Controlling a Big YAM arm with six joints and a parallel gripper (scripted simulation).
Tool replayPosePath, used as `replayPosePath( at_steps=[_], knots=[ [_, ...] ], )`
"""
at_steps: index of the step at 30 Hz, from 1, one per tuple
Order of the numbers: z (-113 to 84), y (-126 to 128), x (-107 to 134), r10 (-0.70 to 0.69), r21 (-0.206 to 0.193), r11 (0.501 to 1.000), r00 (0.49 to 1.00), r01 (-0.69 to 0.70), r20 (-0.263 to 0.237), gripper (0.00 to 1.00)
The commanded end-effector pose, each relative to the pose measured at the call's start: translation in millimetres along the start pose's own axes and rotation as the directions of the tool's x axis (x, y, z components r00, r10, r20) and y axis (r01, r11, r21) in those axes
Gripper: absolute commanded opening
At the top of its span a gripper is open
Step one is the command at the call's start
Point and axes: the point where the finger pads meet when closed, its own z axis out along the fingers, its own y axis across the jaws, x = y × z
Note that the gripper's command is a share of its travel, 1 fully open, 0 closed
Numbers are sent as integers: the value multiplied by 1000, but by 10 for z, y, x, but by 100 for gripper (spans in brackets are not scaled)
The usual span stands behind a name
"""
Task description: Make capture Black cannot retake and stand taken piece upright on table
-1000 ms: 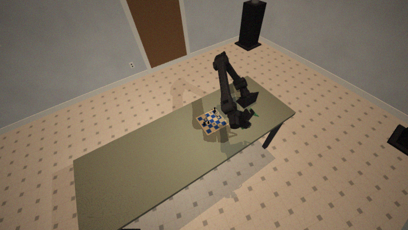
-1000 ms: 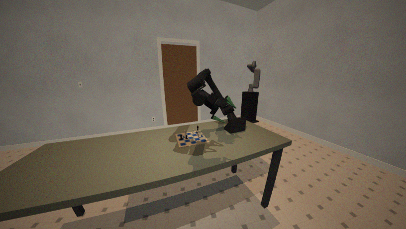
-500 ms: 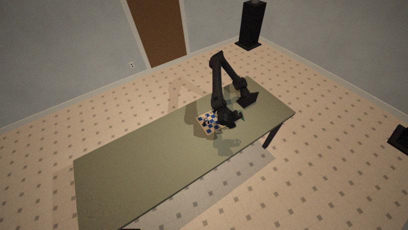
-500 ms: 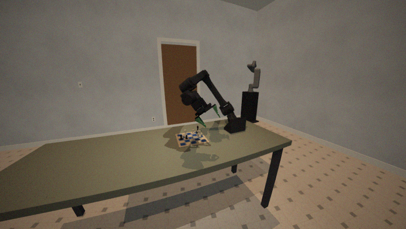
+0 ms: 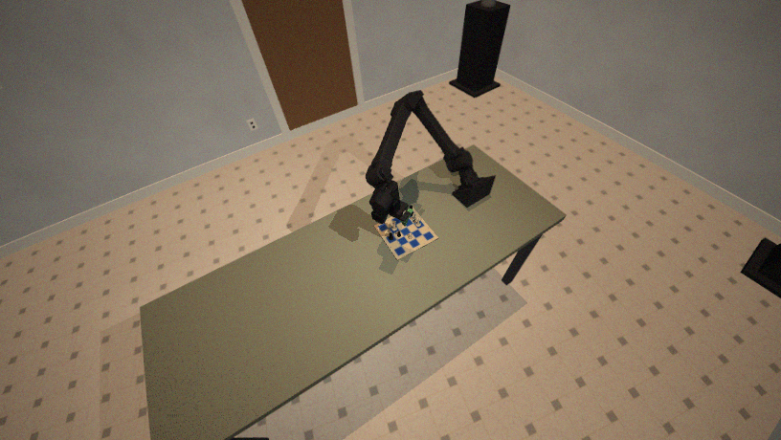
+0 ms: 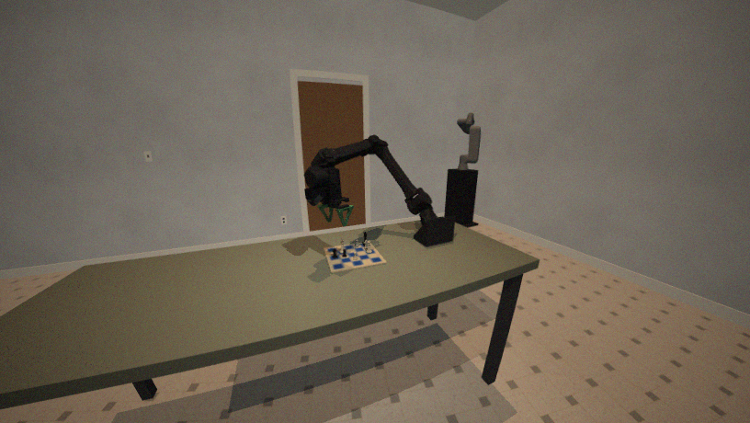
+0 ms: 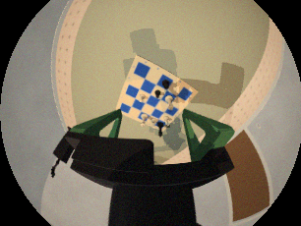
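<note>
The blue and cream board lies on the table. Two black pieces stand close together: a black piece and a shorter one. A tall black piece stands at the board side nearer the arm's base. Several white pieces stand on the board, among them one apart from the others and a taller one beside the black pair. Piece types and square labels are too small to tell. My gripper is open and empty, well above the board, fingers downward.
The arm's base stands at the table's right end. The green-grey table extends far to the left of the board. The board lies nearer the table's back edge. Arm shadows fall around the board.
</note>
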Motion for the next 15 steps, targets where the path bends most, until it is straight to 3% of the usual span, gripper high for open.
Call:
replayPosePath(
  at_steps=[1, 3, 4, 15],
  knots=[
    [-70, -362, 36, 201, 41, 978, 979, -203, 37, 100],
    [-125, -458, -13, 230, 49, 971, 972, -233, 58, 100],
    [-138, -224, -66, 181, 65, 981, 982, -184, 59, 100],
    [-102, -272, -52, 190, 60, 979, 981, -193, 50, 100]
  ],
)
